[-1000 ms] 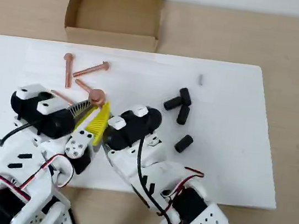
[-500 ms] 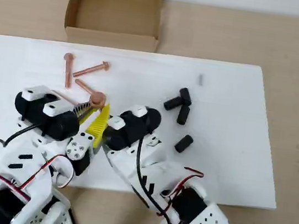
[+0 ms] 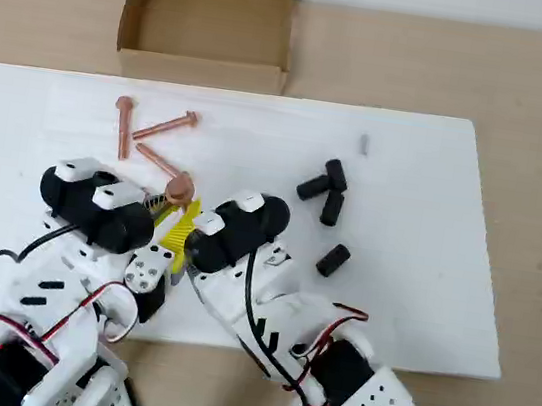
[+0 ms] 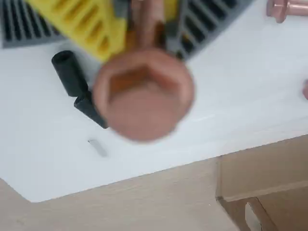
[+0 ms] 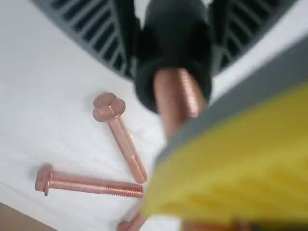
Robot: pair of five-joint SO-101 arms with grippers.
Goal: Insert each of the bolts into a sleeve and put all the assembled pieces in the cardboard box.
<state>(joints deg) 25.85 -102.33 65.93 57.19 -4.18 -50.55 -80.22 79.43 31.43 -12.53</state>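
Bolt [image 4: 143, 94] clenched in left gripper [image 4: 144, 21] over white mat [image 3: 419, 153], shank tip inside sleeve [image 5: 173, 48], which right gripper [image 5: 171, 33] grasps. Likely best: align axes, push straight and slow, avoid tilt that jams thread, release only once head seats.

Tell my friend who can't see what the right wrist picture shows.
A black sleeve held in the right gripper has a copper bolt poking into its open end. A yellow finger of the other arm crosses in front, and two loose bolts lie on the white sheet.
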